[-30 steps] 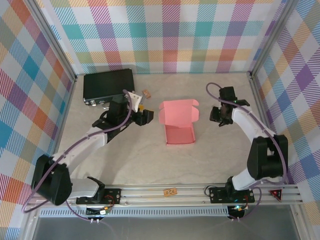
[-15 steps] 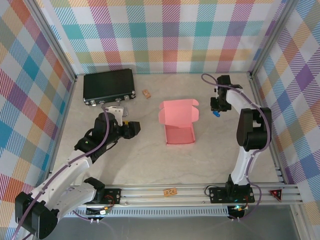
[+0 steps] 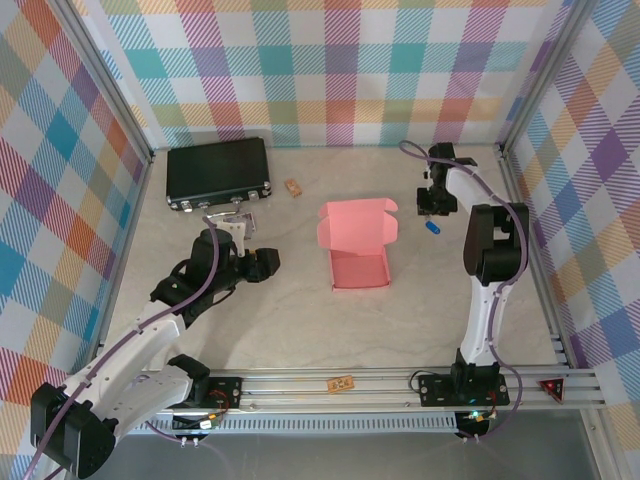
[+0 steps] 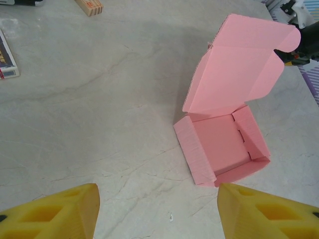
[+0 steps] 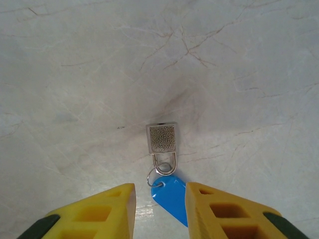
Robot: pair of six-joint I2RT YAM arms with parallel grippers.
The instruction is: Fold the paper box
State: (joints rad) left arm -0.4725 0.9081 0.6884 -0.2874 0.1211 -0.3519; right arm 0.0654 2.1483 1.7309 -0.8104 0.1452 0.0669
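The paper box is salmon-pink and sits mid-table: a shallow tray with its lid standing open on the far side. My left gripper hangs left of the box, open, its yellow fingers wide apart over bare table, both fingertips well clear of the tray. My right gripper is at the back right, away from the box. It stands open just above a small silver padlock with a blue tag lying on the table.
A black hard case lies at the back left, and a tiny tan block lies beside it. The blue tag lies right of the box lid. Plaid walls close in three sides. The metal rail runs along the near edge.
The left arm pulled back from beside the box towards the near left. The right gripper moved towards the back wall, and the padlock's blue tag now lies uncovered on the table.
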